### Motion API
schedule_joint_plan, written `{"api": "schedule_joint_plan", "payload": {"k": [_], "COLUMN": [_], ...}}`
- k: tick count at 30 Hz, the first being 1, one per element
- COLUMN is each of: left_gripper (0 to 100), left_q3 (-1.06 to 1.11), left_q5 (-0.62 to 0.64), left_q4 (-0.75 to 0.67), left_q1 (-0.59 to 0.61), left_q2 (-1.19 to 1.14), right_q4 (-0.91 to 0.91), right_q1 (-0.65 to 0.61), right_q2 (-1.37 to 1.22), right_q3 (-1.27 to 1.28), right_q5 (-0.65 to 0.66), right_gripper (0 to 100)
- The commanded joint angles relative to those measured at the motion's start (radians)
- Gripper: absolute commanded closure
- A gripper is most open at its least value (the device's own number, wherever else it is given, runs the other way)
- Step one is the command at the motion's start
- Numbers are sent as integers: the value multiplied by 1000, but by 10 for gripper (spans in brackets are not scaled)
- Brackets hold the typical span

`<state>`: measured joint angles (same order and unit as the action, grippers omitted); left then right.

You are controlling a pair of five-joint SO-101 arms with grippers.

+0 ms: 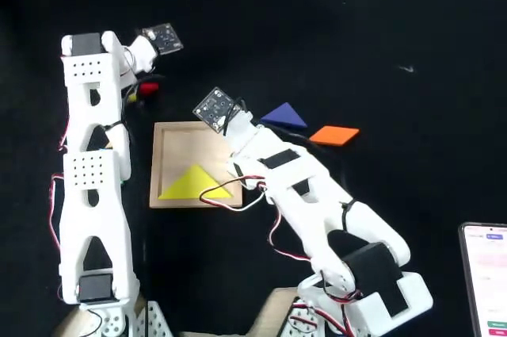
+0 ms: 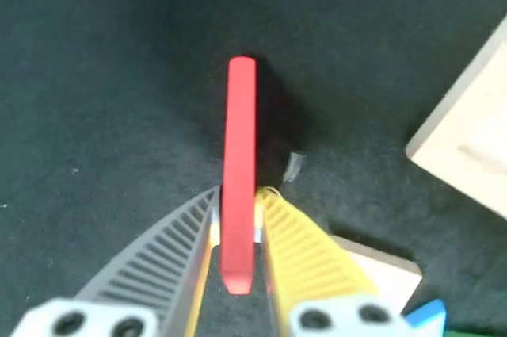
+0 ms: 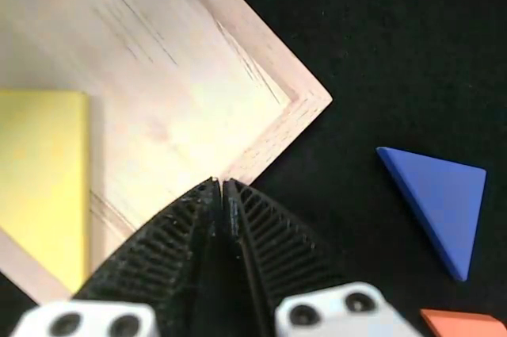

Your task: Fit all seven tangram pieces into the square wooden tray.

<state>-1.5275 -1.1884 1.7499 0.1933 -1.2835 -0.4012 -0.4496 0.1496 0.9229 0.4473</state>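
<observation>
Closest in, the left fingers (image 2: 295, 243), one grey and one yellow, are clamping a flat red piece (image 2: 240, 155) by its two faces, so the piece is standing on edge and sticking out past the fingertips over the black counter (image 2: 95, 75); whether its far end is touching the cloth cannot be told. In the high view that red piece (image 1: 148, 87) is sitting just beyond the far left corner of the tray (image 1: 170, 140), outside it. The right fingers (image 3: 269, 234), both black and ribbed, are pressing tip to tip with nothing between them, and they are hanging over the tray (image 3: 182, 75) by the inner edge of its rim, near one corner. Inside the tray a yellow triangle (image 1: 194, 182) is lying flat, its long side running along the near rim; from the right wrist it is showing as a yellow slab (image 3: 40, 178) beside the closed fingers. Out on the counter (image 1: 412, 162), past the tray's far right corner, a blue triangle (image 1: 283, 116) is lying flat, and an orange piece (image 1: 333, 135) is resting near it on the side away from the tray, the two not touching. At the counter's right edge a phone (image 1: 485, 273) is lying with its screen lit.
</observation>
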Motion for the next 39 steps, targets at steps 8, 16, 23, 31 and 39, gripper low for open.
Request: {"api": "schedule_joint_plan", "payload": {"k": [8,16,23,31,39], "left_gripper": [971,971,970,970,970], "left_q3": [42,727,1360,1822,2035], "left_q5": [437,991,1346,1401,1395], "left_q4": [14,11,-161,-479,-713], "left_q1": [-99,-160,-217,-219,-260], "left_q2": [267,987,1401,1442,1441], "right_q4": [17,11,20,117,117], "right_q1": [-9,26,127,259,261], "right_q2": [5,108,214,211,211], "right_q3": [-35,-5,35,36,36], "right_q5": [6,3,0,-132,-129], "right_gripper": [986,986,986,986,986]}}
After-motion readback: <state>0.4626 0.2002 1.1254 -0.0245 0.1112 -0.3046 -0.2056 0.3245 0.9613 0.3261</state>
